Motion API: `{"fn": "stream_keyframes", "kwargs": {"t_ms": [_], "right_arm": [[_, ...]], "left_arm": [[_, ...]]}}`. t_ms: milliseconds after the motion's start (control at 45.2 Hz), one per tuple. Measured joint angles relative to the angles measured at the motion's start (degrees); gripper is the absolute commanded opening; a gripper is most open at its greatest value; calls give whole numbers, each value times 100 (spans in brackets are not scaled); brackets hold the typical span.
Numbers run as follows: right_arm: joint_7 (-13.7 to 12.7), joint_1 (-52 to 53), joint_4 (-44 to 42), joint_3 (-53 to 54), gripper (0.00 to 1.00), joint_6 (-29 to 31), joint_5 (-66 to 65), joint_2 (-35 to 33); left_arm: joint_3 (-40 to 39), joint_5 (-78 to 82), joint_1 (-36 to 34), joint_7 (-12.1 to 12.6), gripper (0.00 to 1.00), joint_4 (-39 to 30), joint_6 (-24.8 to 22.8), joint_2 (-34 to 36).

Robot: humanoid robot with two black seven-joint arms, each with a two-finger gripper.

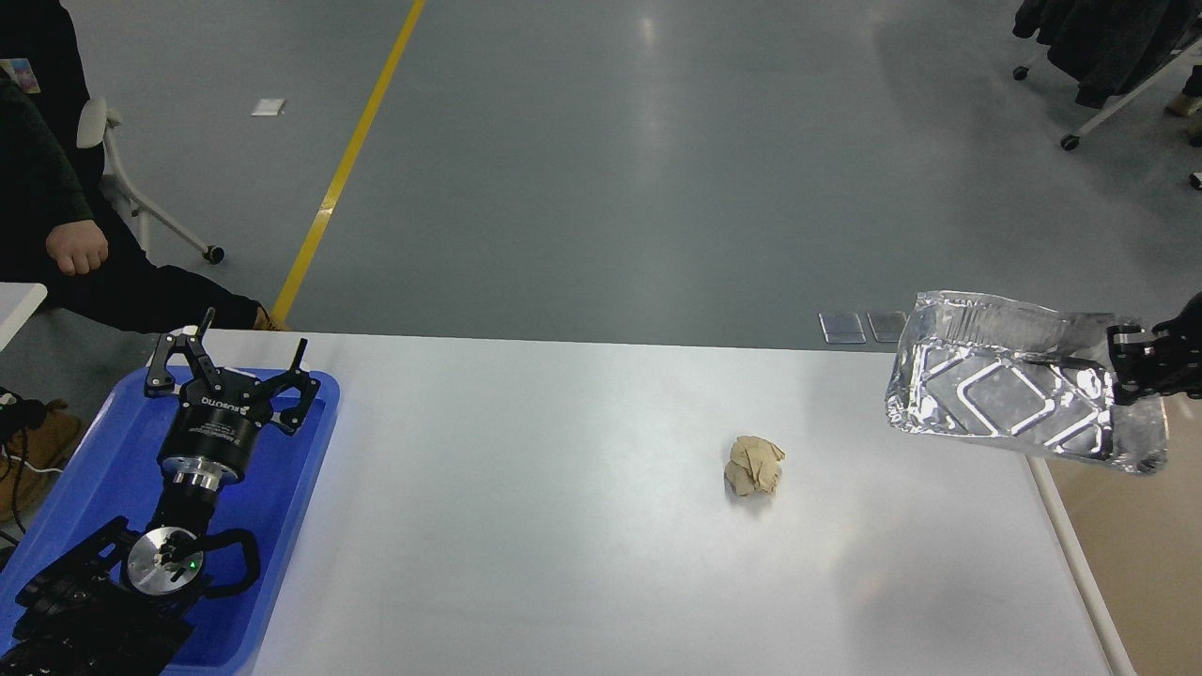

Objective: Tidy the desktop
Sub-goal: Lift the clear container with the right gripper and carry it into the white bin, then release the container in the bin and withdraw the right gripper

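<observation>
Desktop (563,526) clearing is judged to be partway done: the white surface fills the lower middle of the head view and carries only one loose thing, a crumpled wad of brown paper (754,466), which lies right of the surface's centre.

A foil tray (1014,390) is held tilted in the air over the surface's right edge, its ribbed bottom turned toward the camera. It is gripped at its right end by the right claw (1132,364), which is clenched on the tray's rim; only a small dark part of that claw is seen at the frame's edge, so the exact hold is hard to make out. Beyond the surface's right edge a beige area (1141,563) is seen, possibly a bin, though too little of it is shown to be sure.

At the surface's left end a blue tray (310,441) is laid, and the left claw (230,361) is held over it, released, with its fingers spread and nothing between them.

The step in hand is judged to be the carrying of the foil tray away from the surface. The next move would call for the tray to be brought fully past the right edge and let go there. After that, the paper wad would remain to be picked up.
</observation>
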Motion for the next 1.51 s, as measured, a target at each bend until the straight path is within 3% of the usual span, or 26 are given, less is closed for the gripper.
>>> {"fn": "stream_keyframes", "kwargs": {"t_ms": [487,553,797,885,1018,1129,1284,1505], "right_arm": [[-24,1071,-171,4,0,65,-413,-1043],[-36,1093,-349,14,6,66,-431,-1159],[-50,496,-957,68,1,-93,19,-1505],[-55,122,-1079,79,1,-608,421,-1580],[-56,-631,-1179,100,1,-1865,1301,-1482],[-53,-1333,-1255,116,0,-3083,2203,-1200],[-49,-2324,-1565,271,0,-4353,3233,-664],[-61,-4089,-2915,1185,0,-5139,3957,325]], "left_arm": [[-7,-6,4,0,99,0,0,8],[-8,-6,4,0,99,-1,0,8],[-9,-7,6,0,99,0,0,9],[-10,-8,6,0,99,0,0,10],[-10,-10,5,0,99,0,1,13],[-10,-8,4,0,99,0,1,13],[-10,-9,-2,0,99,0,6,10],[-10,-8,-4,-1,99,-1,8,8]]}}
